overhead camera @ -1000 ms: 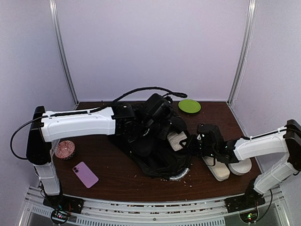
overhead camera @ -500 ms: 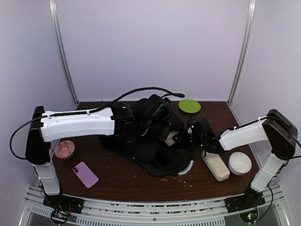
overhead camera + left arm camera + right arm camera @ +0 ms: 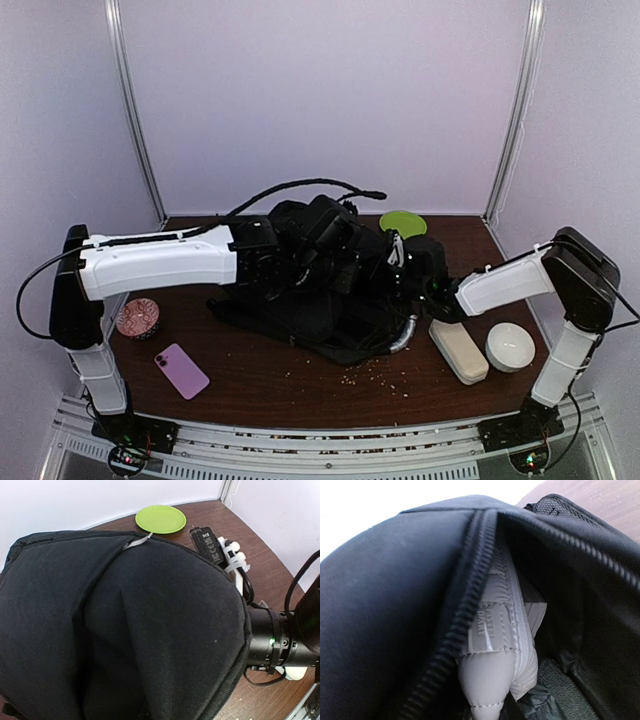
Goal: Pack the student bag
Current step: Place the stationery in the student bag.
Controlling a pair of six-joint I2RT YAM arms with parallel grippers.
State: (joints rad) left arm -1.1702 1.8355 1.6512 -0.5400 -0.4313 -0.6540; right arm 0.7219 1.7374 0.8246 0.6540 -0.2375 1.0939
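**Right arm went into the bag mouth, pouch with it**

Over the last second my right tool point(image 3: 405, 262) left the spot by the beige case point(image 3: 459, 350) and the white round bowl point(image 3: 510, 346) and pushed into the open side of the student bag point(image 3: 320, 310). The bag also rose and bunched up further back on the desk point(image 3: 280, 375) than it had been.

My read is that the insert step was under way, not finished. The right wrist view showed a pale grey quilted zip pouch point(image 3: 492, 650) sitting between the zipper edge and the black lining, only part way in.

Tool states:
- Left tool point(image 3: 298, 266): closed. It was buried in the fabric and looked to be pinching the bag to hold the mouth up.
- Right tool: fingers hidden behind the pouch, so I couldn't tell whether it was gripping or not.

The bag sat mid-desk between both arms, just in front of the green plate point(image 3: 403, 223). It was soft black fabric, heaped and creased, with its silvery inner rim point(image 3: 402, 335) showing at the right end. From the left wrist it filled the view as a smooth black dome with a small white tag point(image 3: 136, 542) on top.

Not yet packed: the pink phone point(image 3: 181, 370), the patterned round bowl point(image 3: 137, 318), the case and the white bowl.
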